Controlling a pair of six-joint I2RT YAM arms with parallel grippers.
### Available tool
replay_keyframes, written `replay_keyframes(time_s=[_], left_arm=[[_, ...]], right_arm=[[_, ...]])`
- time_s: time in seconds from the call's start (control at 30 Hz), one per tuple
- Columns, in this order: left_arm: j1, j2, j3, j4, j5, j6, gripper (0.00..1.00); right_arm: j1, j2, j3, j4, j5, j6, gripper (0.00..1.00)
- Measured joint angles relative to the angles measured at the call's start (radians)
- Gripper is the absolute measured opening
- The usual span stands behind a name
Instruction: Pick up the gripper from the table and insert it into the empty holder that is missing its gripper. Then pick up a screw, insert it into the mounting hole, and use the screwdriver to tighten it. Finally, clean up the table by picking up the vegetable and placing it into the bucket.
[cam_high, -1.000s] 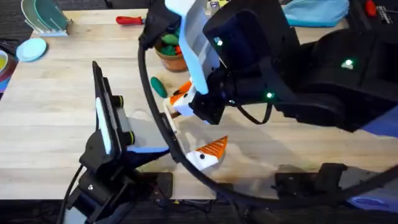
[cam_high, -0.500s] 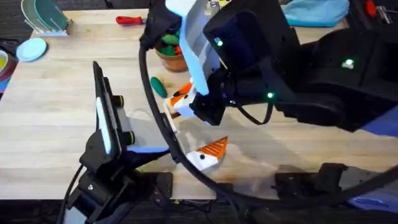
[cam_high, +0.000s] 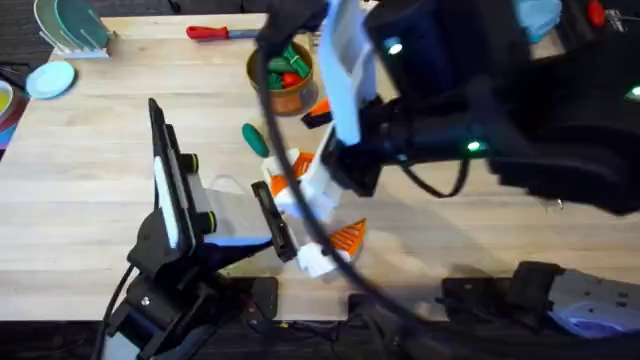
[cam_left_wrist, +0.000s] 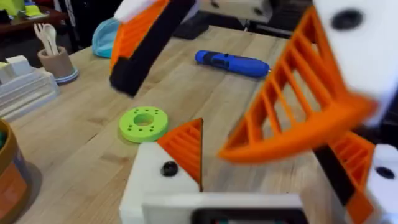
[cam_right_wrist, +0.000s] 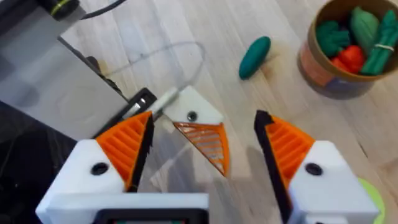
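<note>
The orange ribbed gripper (cam_right_wrist: 205, 142) (cam_left_wrist: 186, 146) sits on the white holder (cam_right_wrist: 193, 112) (cam_left_wrist: 155, 186) of my left arm, beside a dark mounting hole. My left gripper (cam_high: 325, 250) (cam_left_wrist: 267, 186) is open with its fingers wide apart. Just above the holder hovers my right gripper (cam_high: 292, 178) (cam_right_wrist: 204, 121), open and holding nothing. The blue screwdriver (cam_left_wrist: 233, 62) lies on the table beyond. On the wood beside the orange-brown bucket (cam_high: 283, 90) (cam_right_wrist: 323, 62) lies the dark green vegetable (cam_high: 255, 138) (cam_right_wrist: 255, 57).
A flat green ring disc (cam_left_wrist: 143, 123) lies near the holder. A red-handled screwdriver (cam_high: 210, 32) is at the table's back, with a dish rack (cam_high: 70, 25) and a blue plate (cam_high: 50, 78) at the far left. The bucket holds toy vegetables. A beige cup (cam_left_wrist: 55, 61) stands farther off.
My right arm has shifted right and its gripper has moved away from the holder, uncovering the bucket. The left arm has hardly moved.
</note>
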Motion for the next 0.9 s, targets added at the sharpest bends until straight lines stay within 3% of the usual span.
replay_keyframes(time_s=[0.47,0.73,0.9], left_arm=[[0.000,0.000,0.000,0.000,0.002,0.000,0.993],[0.000,0.000,0.000,0.000,0.002,0.000,0.993],[0.000,0.000,0.000,0.000,0.002,0.000,0.993]], right_arm=[[-0.227,-0.268,0.000,-0.328,-0.013,-0.065,0.977],[-0.377,-0.442,0.000,-0.570,-0.165,-0.259,0.975],[-0.458,-0.470,0.000,-0.692,-0.246,-0.342,0.977]])
